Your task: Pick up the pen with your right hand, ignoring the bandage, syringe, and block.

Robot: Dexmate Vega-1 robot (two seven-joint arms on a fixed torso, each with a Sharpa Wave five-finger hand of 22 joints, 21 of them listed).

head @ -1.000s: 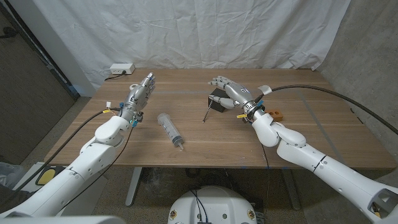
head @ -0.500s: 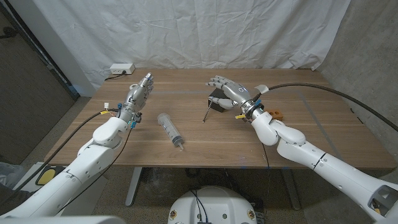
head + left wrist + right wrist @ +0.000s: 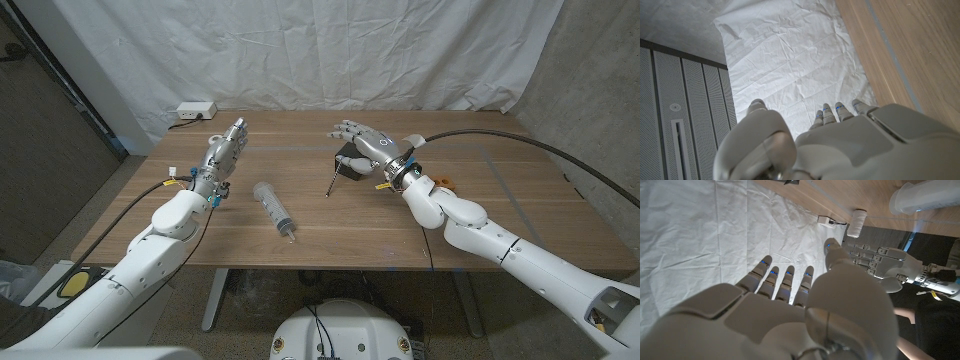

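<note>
Pen lies on the worktop near the middle, slanted, its far end by a dark object that sits under the right robot hand. That robot hand hovers over the dark object, fingers spread, holding nothing. Orange block just beside the right forearm. Syringe lies on the worktop left of the pen, apart from it. Left robot hand rests well to the left, fingers extended and apart, empty. White power strip at the far left edge.
</note>
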